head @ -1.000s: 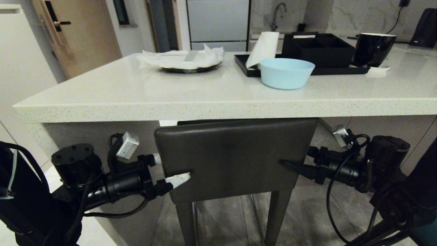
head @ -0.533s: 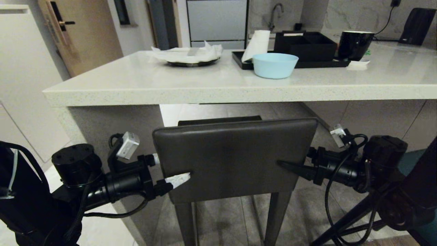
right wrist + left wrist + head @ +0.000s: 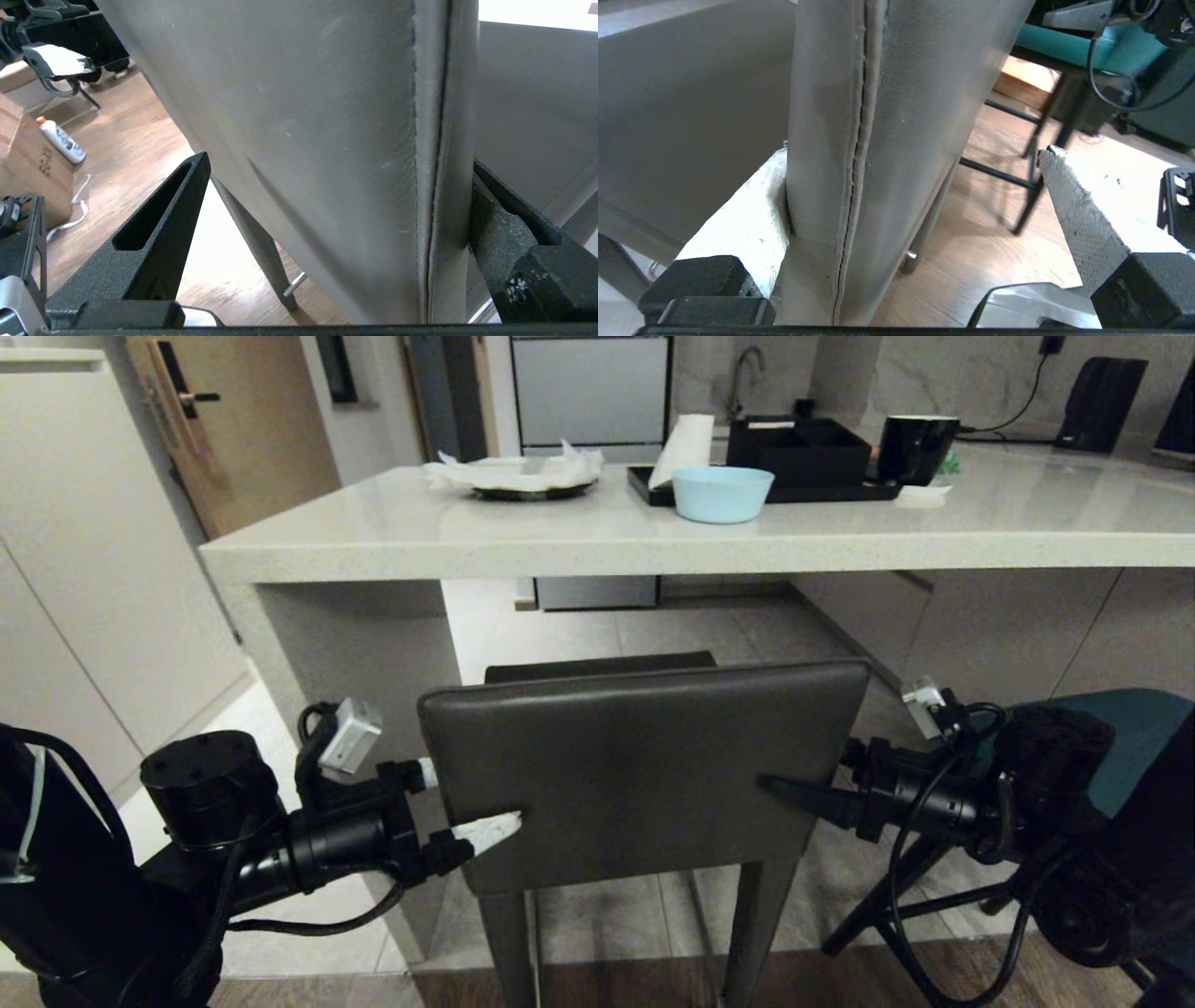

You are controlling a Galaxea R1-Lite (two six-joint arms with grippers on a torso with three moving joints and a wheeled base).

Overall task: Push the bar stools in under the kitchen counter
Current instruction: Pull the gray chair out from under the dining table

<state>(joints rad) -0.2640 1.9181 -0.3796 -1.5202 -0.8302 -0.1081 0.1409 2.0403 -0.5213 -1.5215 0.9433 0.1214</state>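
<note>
The kitchen counter (image 3: 597,537), a long off-white speckled surface with a matching slab side panel, spans the scene. The dark grey-brown stool (image 3: 644,761) stands on the robot's side of this surface, clear of its front edge, the boxy back facing the robot and the seat not yet under the overhang. The teal stool (image 3: 1134,737) stands to the right of the dark stool, also out from the surface, largely hidden behind the right arm.

The left hand (image 3: 457,803) straddles the left edge of the dark stool's back with fingers spread wide: one white finger (image 3: 747,224) lies against the far face, the other stands off the near face. The right hand (image 3: 812,784) straddles the right edge likewise, fingers spread wide, one black finger (image 3: 504,219) against the far face.

On the surface, beyond the dark stool: a black tray (image 3: 644,485), a light blue bowl (image 3: 722,493), a black mug (image 3: 917,448).
</note>
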